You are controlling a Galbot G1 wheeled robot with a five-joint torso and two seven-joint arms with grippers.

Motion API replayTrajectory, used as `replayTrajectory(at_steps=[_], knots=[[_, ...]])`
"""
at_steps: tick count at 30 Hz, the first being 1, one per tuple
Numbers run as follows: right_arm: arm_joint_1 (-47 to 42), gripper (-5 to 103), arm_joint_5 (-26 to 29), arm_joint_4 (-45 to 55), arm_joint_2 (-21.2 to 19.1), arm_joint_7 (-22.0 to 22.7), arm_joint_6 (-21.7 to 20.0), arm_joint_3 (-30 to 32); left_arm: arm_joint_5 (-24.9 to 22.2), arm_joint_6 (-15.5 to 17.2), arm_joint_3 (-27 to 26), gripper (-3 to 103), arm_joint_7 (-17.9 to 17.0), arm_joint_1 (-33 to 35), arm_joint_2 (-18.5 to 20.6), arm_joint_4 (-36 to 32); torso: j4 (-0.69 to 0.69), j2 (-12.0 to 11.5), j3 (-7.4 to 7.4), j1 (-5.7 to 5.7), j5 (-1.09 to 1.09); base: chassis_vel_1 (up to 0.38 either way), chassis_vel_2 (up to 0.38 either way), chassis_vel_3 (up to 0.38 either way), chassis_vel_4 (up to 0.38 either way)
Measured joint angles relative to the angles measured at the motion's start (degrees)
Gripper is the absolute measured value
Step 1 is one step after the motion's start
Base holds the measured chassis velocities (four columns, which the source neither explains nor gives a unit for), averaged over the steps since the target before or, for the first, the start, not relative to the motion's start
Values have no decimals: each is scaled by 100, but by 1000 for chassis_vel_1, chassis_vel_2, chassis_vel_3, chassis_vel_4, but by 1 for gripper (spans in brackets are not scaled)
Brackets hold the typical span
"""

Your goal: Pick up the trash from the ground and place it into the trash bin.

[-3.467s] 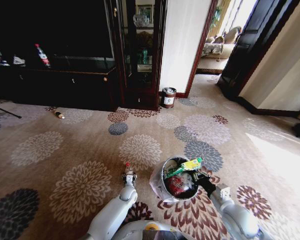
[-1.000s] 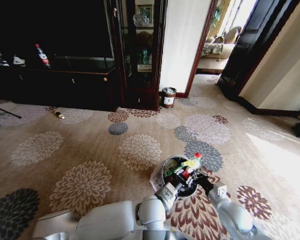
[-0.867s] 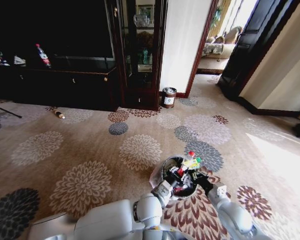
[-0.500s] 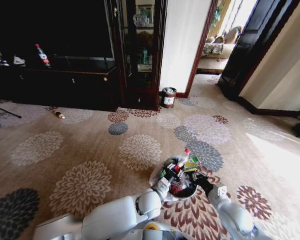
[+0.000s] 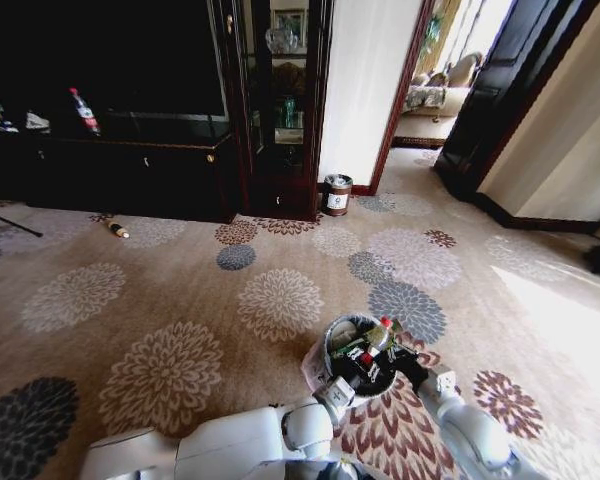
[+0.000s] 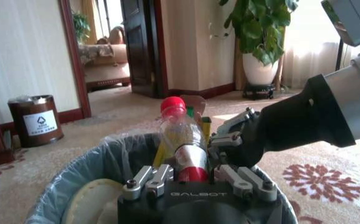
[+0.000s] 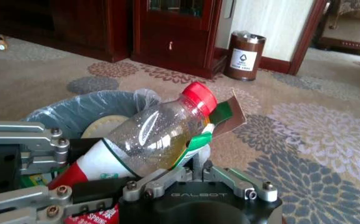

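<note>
2 arms meet over the trash bin (image 5: 322, 352) low in the head view. The left gripper (image 5: 357, 366) reaches across from the left, its fingers (image 6: 158, 177) closed on a clear plastic bottle (image 6: 181, 140) with a red cap and a red-and-white label; the bottle leans over the bin's mouth, cap end raised, and its lower end is hidden behind the gripper body. The right gripper (image 5: 408, 358) sits at the bin's far-right rim; whether its fingers are apart or closed cannot be made out, since the bottle and bin crowd its tip. Inside the bin, whose pale liner bag (image 7: 74, 105) drapes over the rim, lie a pale round packet (image 6: 92, 205), something green and a brown card piece, all partly covered. Beyond, the flowered carpet (image 5: 180, 300) stretches to a dark cabinet (image 5: 270, 100). A small bottle-like piece of litter (image 5: 117, 229) lies on the carpet near it, too small to identify. A brown cylindrical bin (image 5: 337, 194) with a white label stands by the doorway.
</note>
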Motion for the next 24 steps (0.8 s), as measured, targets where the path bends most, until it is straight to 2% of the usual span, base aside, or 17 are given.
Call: replayTrajectory(at_steps=[1,2,4,6,9,10,13,14,16,17,19,24], knots=[[34,2,18,0,-18,-9,0,-12,-2,29,5,34,-5,31,18,-9,1,0,0,0,1,0,0,0,0],[34,2,18,0,-18,-9,0,-12,-2,29,5,34,-5,31,18,-9,1,0,0,0,1,0,0,0,0],[94,2,43,3,-59,-46,39,-18,5,52,19,45,-6,81,39,-55,1,0,0,0,-2,0,0,0,0],[101,2,50,4,-65,-55,46,-22,6,56,19,45,-7,85,49,-83,1,0,0,0,-2,0,0,0,0],[108,2,81,6,-83,-94,51,-34,10,74,41,62,-7,119,144,-302,0,0,0,0,-1,0,0,0,0],[108,2,81,6,-83,-94,51,-34,10,74,41,62,-7,119,144,-302,0,0,0,0,-1,0,0,0,0],[101,2,85,-5,-84,-105,66,-22,14,58,12,77,4,122,195,-522,0,0,0,0,0,0,0,0,0],[101,2,85,-5,-84,-105,66,-22,14,58,12,77,4,122,195,-522,0,0,0,0,0,0,0,0,0],[105,2,85,-27,-93,-107,69,-13,-67,40,-146,89,65,94,195,-724,0,0,0,0,-1,0,0,0,0],[105,2,85,-27,-93,-107,69,-13,-67,40,-146,89,65,94,195,-724,0,0,0,0,-1,0,0,0,0],[110,2,92,-36,-109,-120,68,-20,-217,49,-464,97,85,39,219,-923,-1,0,0,0,2,0,0,0,0],[132,2,118,-40,-140,-105,58,-19,-457,52,-933,100,122,27,344,-1146,0,0,0,0,-1,0,0,0,0]])
